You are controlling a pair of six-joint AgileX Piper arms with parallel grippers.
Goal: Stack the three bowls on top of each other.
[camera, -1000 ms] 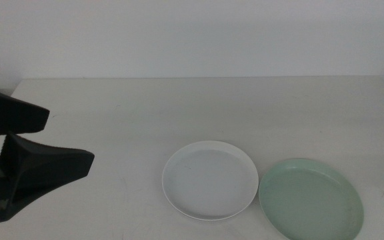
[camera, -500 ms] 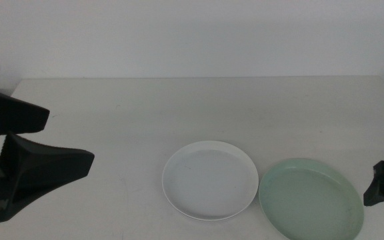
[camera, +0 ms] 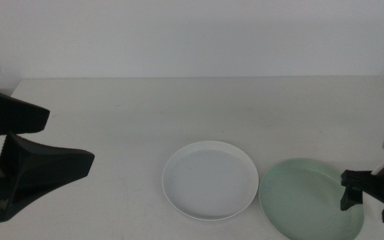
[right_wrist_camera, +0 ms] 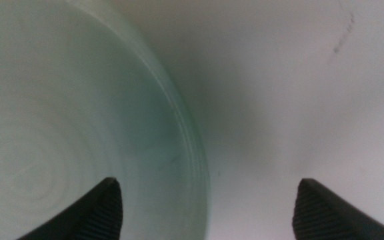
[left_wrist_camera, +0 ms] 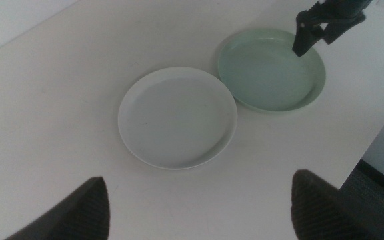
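The right pincer hangs just over the right rim of the round, flat, pale mint green bowl, which lies at the front right of the tabletop. In the right wrist view its two dark jaws stand wide apart and hold nothing, with the green rim running between them: one jaw over the inside of the bowl, one over the bare tabletop outside it. The round, flat, white bowl lies just beside the green one, to its left, so close that the rims seem to touch or nearly touch. No blue-grey bowl shows in any view.

I think the step now is to grab the green bowl by its rim. To do it well, the pincer should go straight down so one jaw ends up inside the low rim and one outside, then squeeze gently. The rim is low and smooth, so a shallow bite could slip. The bowl should lift flat, so it does not bump the white bowl.

The left pincer waits high at the left side, jaws spread and empty.

The tabletop is plain, white and matte, with a faint dark mark or two. Behind it is a bare white wall.
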